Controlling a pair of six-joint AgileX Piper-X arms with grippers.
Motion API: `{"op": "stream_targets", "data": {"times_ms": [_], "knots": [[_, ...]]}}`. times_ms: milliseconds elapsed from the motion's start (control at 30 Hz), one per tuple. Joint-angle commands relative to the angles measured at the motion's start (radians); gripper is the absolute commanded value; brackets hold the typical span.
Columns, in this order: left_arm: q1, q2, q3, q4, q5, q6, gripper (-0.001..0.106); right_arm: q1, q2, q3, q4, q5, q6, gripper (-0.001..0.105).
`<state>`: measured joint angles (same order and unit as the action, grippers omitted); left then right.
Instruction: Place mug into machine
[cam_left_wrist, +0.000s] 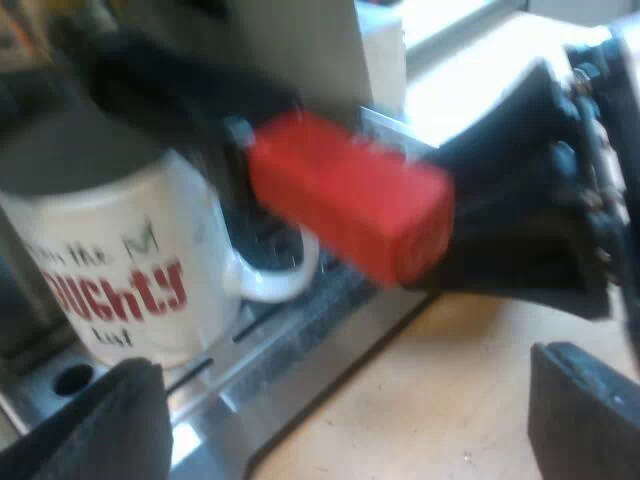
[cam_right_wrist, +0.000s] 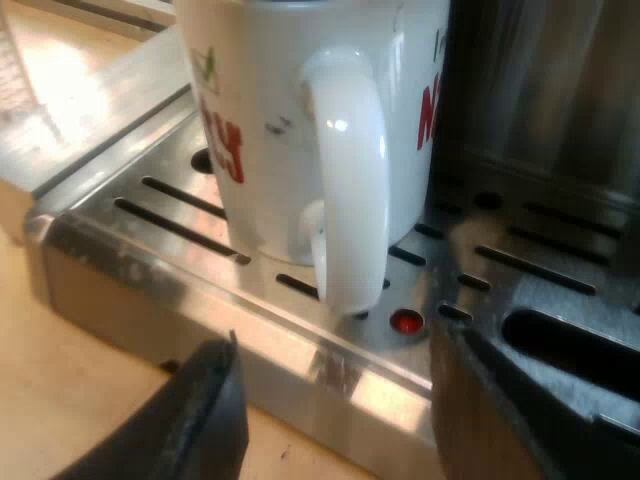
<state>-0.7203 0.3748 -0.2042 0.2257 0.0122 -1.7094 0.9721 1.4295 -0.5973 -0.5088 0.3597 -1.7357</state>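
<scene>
Right wrist view shows a white, red-lettered mug (cam_right_wrist: 285, 110) standing upright.

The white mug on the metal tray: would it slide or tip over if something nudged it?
The mug looks glazed and rigid, probably slippery and breakable. Its wide flat base on the slotted drip tray suggests sliding rather than tipping.

The left gripper (cam_left_wrist: 345, 410) has its two black fingers (cam_left_wrist: 105, 430) spread wide apart, and nothing is held between them. The right gripper (cam_right_wrist: 335, 380) is spread too, its fingers (cam_right_wrist: 200, 425) well apart and empty. Both grippers are held low and point forward, a little downward.
</scene>
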Motion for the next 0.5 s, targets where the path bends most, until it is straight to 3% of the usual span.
{"op": "stream_targets", "data": {"times_ms": [33,333,433,500], "knots": [[-0.003,-0.047,-0.044,0.079,-0.012,0.005,0.075,0.01,-0.068,0.002,0.078,0.009,0.029,0.045],[-0.003,-0.178,-0.191,0.235,-0.025,0.005,0.075,0.103,-0.297,0.002,0.281,0.081,0.033,0.041],[-0.003,-0.194,-0.243,0.28,-0.025,0.005,0.075,0.154,-0.368,-0.005,0.289,0.13,0.033,0.032],[-0.003,-0.195,-0.284,0.314,-0.025,0.005,0.075,0.194,-0.402,-0.024,0.289,0.131,0.027,0.02]]}}
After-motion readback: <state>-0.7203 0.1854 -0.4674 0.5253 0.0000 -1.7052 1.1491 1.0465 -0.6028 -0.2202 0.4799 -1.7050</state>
